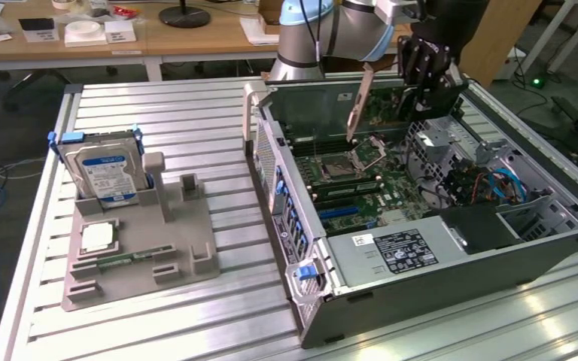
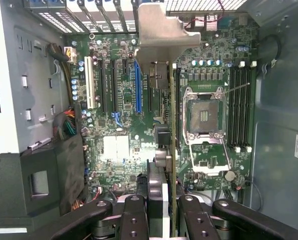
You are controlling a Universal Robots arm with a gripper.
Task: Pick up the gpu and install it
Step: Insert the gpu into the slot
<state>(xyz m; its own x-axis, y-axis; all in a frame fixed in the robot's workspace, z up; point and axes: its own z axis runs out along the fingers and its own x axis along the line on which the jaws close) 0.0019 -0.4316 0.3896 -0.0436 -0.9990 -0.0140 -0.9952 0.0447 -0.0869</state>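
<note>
My gripper is shut on the gpu and holds it upright above the open computer case, over the motherboard's far end. In the wrist view the gpu shows edge-on as a thin card between the black fingers, with its metal end bracket at the far end. It hangs clear of the motherboard, over the strip between the blue expansion slot and the open CPU socket.
Left of the case in the exterior view, a grey fixture holds a silver hard drive and a slim memory stick. Inside the case are a power supply, drive cages and cables.
</note>
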